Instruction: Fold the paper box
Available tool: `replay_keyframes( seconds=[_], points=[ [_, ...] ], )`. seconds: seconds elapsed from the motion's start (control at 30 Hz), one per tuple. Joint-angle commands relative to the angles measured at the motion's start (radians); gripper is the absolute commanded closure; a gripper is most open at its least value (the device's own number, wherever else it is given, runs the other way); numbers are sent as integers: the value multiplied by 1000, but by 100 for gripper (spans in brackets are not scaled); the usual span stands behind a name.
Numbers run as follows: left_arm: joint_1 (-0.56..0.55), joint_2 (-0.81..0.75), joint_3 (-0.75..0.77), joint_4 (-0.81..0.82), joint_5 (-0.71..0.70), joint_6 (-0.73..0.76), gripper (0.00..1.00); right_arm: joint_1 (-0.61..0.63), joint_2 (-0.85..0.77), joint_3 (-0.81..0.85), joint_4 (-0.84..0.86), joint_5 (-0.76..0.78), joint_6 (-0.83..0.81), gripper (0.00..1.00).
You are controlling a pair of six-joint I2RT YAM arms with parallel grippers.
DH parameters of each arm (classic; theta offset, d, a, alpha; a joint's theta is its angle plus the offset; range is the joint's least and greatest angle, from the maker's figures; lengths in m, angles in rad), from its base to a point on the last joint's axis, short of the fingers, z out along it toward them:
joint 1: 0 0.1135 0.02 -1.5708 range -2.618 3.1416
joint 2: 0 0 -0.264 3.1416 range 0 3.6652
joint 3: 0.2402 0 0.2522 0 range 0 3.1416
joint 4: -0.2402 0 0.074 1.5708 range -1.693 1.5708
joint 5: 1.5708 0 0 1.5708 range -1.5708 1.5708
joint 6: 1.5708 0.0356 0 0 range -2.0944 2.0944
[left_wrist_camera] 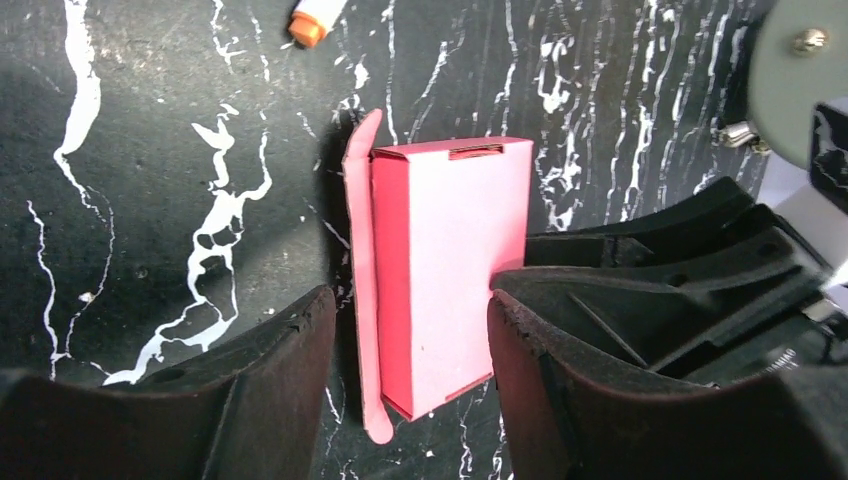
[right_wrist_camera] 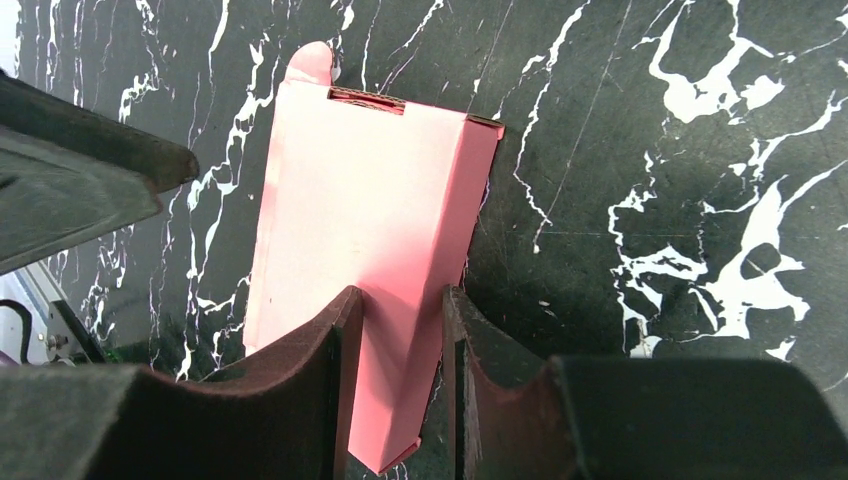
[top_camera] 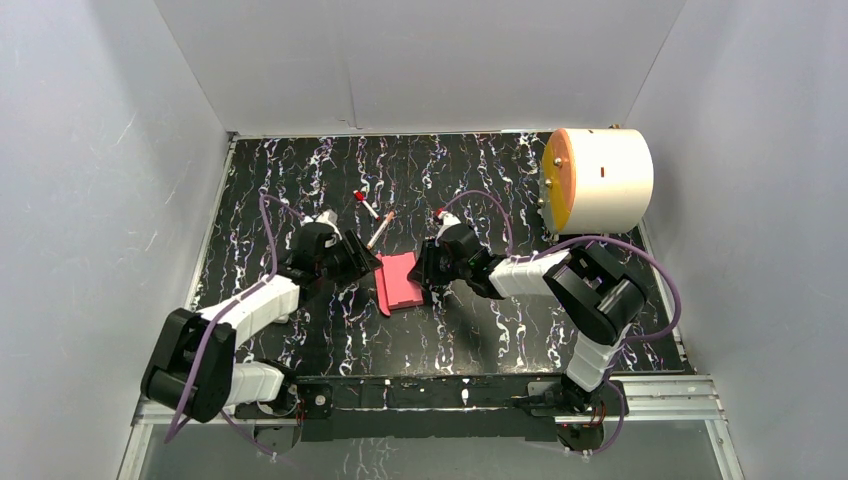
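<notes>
Red-pink thin-card paper box, folded into a small flat rectangle, lay on the black, white-veined marble-patterned tabletop between the two arms. One long flap stood loose along its side. The right gripper was clamped on the box's narrow side edge. The left gripper had its jaws apart, held above the box's loose flap without pinching it. Two thin pens, one red-capped and one orange-capped, lay just beyond.
</notes>
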Motion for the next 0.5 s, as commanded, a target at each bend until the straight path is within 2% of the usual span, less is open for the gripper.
replay_keyframes(
  seconds=[0.0,0.27,0.47],
  points=[
    [10,53,-2,-4,32,-16,44,15,42,-35,-101,-18,-13,68],
    [10,181,-19,71,113,-30,44,16,44,-33,-79,-36,-6,69],
    [7,249,-8,146,219,-64,54,15,62,-35,-26,-82,20,70]
  ],
)
